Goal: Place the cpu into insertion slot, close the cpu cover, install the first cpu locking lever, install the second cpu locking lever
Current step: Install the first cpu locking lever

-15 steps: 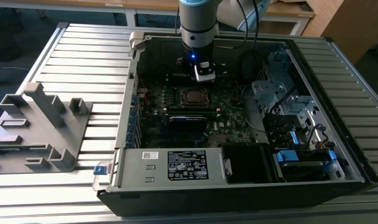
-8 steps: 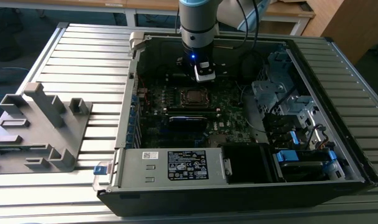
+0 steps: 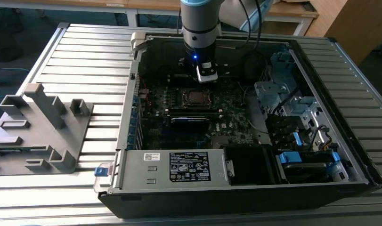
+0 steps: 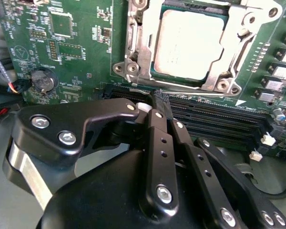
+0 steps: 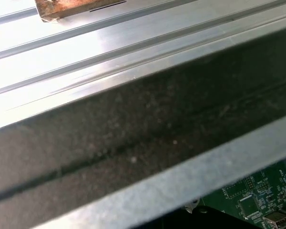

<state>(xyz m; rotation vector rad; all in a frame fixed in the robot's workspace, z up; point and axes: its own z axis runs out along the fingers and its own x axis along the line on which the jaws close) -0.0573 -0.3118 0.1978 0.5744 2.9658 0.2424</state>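
The cpu [image 4: 188, 43], a square chip with a dull metal top, lies in the insertion slot [image 4: 155, 72] on the green board. The silvery cpu cover [image 4: 133, 52] lies flat around it, framing the chip in its window. A thin wire locking lever [image 4: 200, 89] runs along the socket's edge nearest my fingers. My gripper [image 4: 160, 98] is shut, its black tips pressed together right at that lever; I cannot tell whether they pinch it. In the exterior view my gripper [image 3: 205, 76] hangs inside the open case, just behind the cpu [image 3: 194, 97].
Long black memory slots [image 4: 219, 112] lie under my fingers, and a coin battery [image 4: 42, 81] sits beside them. A white-labelled grey box [image 3: 178, 167] fills the case's front. Drive bays with blue tabs [image 3: 304, 155] are at the exterior view's right. A grey fixture [image 3: 40, 127] stands on the slatted table.
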